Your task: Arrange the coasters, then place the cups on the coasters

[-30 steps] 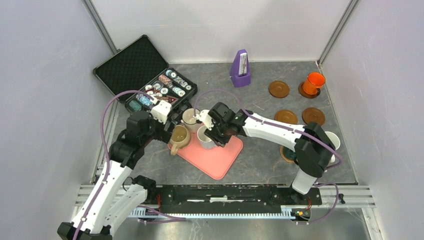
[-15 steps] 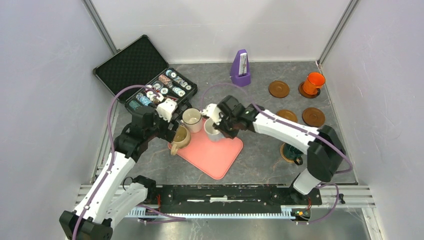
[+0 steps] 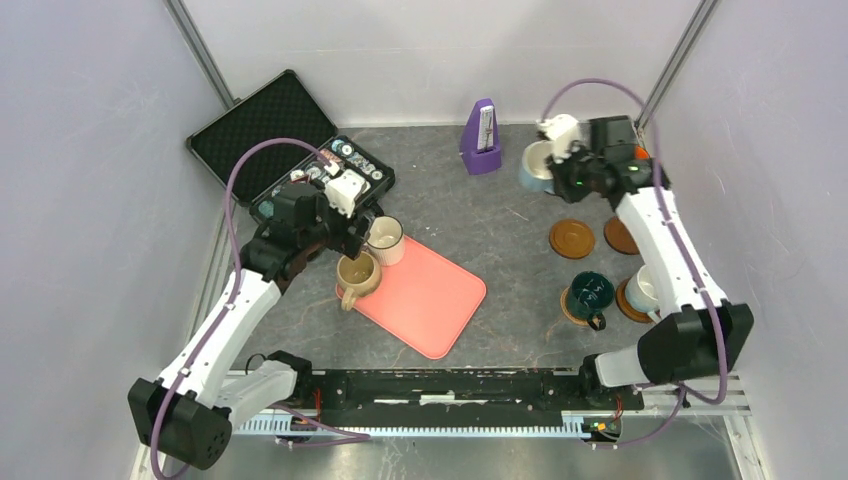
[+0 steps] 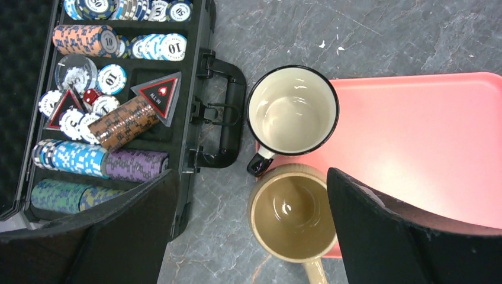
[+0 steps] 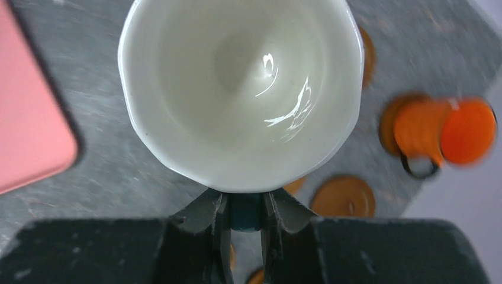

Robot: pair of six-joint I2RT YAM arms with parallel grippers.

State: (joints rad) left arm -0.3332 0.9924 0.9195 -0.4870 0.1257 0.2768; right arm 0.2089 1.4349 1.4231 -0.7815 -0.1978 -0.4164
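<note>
Chip case (image 4: 118, 89) crowds the pink tray's (image 3: 440, 300) corner. Left fingers (image 4: 391, 236) gape empty over the tan mug (image 4: 293, 216); right fingers (image 5: 214, 222) pinch the blue mug (image 3: 535, 170).

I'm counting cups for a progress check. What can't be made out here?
- Orange mug: blurred in the right wrist view; behind the right arm in the top view.
- White mug: half covered by that arm, top view.
- Tan mug: handle cut off by the left wrist view's bottom edge.
- Light blue mug in the right gripper: hides what lies under it.
</note>
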